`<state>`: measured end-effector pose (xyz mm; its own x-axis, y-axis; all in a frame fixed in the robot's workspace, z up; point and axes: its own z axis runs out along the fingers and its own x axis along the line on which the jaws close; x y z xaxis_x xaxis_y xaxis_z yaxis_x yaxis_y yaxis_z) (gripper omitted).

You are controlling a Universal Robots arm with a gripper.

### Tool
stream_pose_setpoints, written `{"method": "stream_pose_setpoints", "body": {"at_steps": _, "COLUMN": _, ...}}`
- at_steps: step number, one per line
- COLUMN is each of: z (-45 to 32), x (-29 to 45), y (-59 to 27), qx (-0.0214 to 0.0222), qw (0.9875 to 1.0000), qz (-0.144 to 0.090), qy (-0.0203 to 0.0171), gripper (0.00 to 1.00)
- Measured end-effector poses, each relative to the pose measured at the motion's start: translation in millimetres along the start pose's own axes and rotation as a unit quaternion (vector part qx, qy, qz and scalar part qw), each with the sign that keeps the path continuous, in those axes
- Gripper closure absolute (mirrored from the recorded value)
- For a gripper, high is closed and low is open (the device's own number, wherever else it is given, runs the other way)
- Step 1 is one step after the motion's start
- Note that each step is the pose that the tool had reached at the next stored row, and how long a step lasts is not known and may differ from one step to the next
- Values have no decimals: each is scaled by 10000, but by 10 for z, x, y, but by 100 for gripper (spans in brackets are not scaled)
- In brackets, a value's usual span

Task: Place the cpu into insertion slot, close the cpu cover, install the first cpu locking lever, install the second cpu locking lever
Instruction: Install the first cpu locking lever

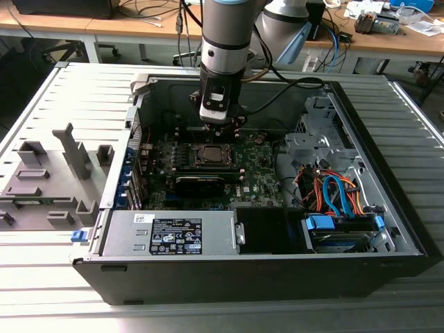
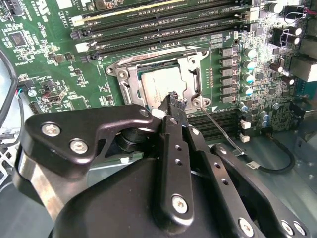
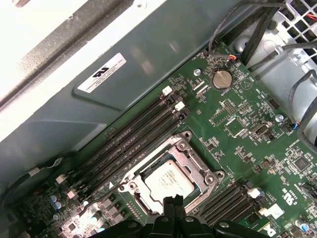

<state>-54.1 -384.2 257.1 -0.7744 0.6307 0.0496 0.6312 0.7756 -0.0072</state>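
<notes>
The cpu (image 2: 159, 83) lies flat in its socket on the green motherboard, its dull silver top showing in both wrist views (image 3: 168, 181). The cpu cover (image 2: 191, 74) lies down around it as a silvery frame (image 3: 200, 174). A thin wire locking lever (image 2: 218, 125) sticks out from one socket corner over the black memory slots. My gripper (image 2: 175, 98) is shut, its black fingertips (image 3: 169, 203) pressed together at the socket's edge beside that lever's root, nothing visibly between them. In the exterior view the gripper (image 1: 220, 125) hangs just beyond the socket (image 1: 210, 156).
The open black computer case (image 1: 388, 173) lies on a slatted metal table. Memory slots (image 3: 133, 141) run along both sides of the socket. Capacitors (image 2: 247, 74), a drive cage with orange and blue cables (image 1: 333, 194) and a power supply (image 1: 170, 232) crowd the case. Grey fixtures (image 1: 48, 180) stand at the exterior view's left.
</notes>
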Motion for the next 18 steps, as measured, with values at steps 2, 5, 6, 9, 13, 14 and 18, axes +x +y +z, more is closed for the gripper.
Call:
{"method": "stream_pose_setpoints", "body": {"at_steps": 2, "z": 0, "x": 0, "y": 0, "qx": 0, "qw": 10000, "qz": -10, "qy": 0, "gripper": 89}}
{"method": "stream_pose_setpoints", "body": {"at_steps": 5, "z": 0, "x": 0, "y": 0, "qx": 1, "qw": 10000, "qz": -24, "qy": 0, "gripper": 89}}
{"method": "stream_pose_setpoints", "body": {"at_steps": 6, "z": 0, "x": 0, "y": 0, "qx": 2, "qw": 10000, "qz": -28, "qy": 0, "gripper": 89}}
{"method": "stream_pose_setpoints", "body": {"at_steps": 9, "z": 0, "x": 0, "y": 0, "qx": 2, "qw": 10000, "qz": -44, "qy": 0, "gripper": 89}}
{"method": "stream_pose_setpoints", "body": {"at_steps": 13, "z": 0, "x": 0, "y": 0, "qx": 3, "qw": 10000, "qz": -66, "qy": 0, "gripper": 89}}
{"method": "stream_pose_setpoints", "body": {"at_steps": 14, "z": 0, "x": 0, "y": 0, "qx": 4, "qw": 10000, "qz": -70, "qy": -1, "gripper": 89}}
{"method": "stream_pose_setpoints", "body": {"at_steps": 18, "z": 0, "x": 0, "y": 0, "qx": 5, "qw": 10000, "qz": -92, "qy": -1, "gripper": 89}}
